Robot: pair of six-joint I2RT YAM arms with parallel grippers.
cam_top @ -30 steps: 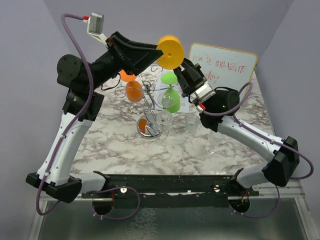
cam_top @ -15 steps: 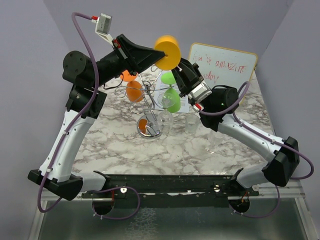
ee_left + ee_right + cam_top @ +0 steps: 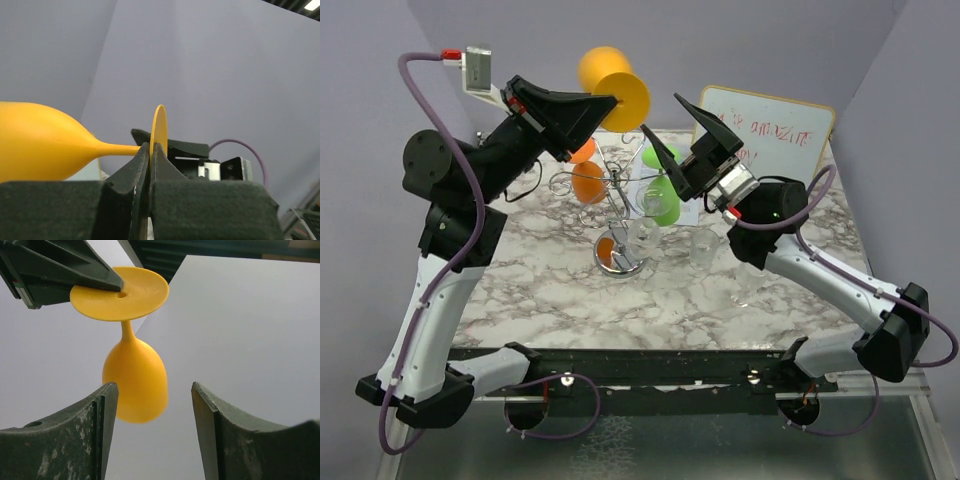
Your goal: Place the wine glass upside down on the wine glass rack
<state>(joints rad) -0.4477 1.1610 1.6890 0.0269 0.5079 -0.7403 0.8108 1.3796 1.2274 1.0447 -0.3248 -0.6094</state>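
The yellow wine glass hangs in the air above the back of the table, lying roughly sideways. My left gripper is shut on the edge of its round foot, with the bowl stretching off to the left. My right gripper stands open just right of the foot, touching nothing. In the right wrist view the glass shows beyond the open fingers. The wine glass rack, a chrome wire stand, is below on the marble table.
An orange glass and a green glass hang on the rack. Clear glasses stand on the table by the rack's base. A whiteboard leans against the back wall.
My left gripper shut on the glass's foot and carried it to the left. My right gripper let go of the glass, opened and drew back a little.
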